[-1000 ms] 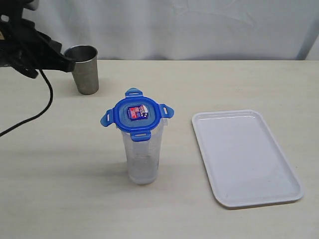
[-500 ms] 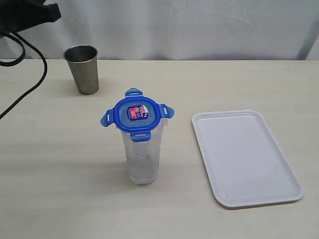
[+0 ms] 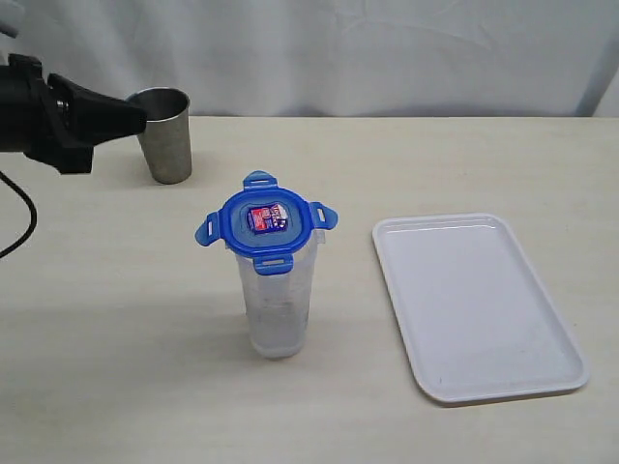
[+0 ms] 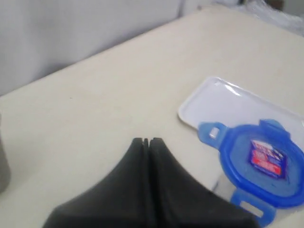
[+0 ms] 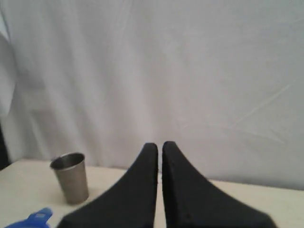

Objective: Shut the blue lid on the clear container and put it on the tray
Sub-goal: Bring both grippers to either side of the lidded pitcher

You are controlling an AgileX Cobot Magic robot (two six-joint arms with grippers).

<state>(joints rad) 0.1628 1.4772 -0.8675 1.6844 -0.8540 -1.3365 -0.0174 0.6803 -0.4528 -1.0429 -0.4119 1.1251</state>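
The left gripper (image 3: pixel 138 118) is shown at the left edge of the exterior view, at 10 o'clock from the tall clear plastic container (image 3: pixel 279 314), with its tip just in front of the shiny steel cup (image 3: pixel 166 135). Half a second back it is shown raised into the top-left corner, and a second back lower beside the cup, so only this arm is seen to be moved. Its jaws are pressed together with nothing between them. The right gripper (image 5: pixel 159 145) is not seen in the exterior view; in its wrist view its jaws are slightly parted with nothing between them.

The container is left where it is, upright mid-table (image 3: pixel 116 319). The small rounded-square blue lid (image 3: pixel 268 219) is seated on its rim with all four flaps splayed outward, so it is judged not latched. The flat white rectangular tray (image 3: pixel 479 304) is set at 3 o'clock from the container, near it but apart.

No task progress is judged made; the flaps and the transfer to the tray are still to be done.
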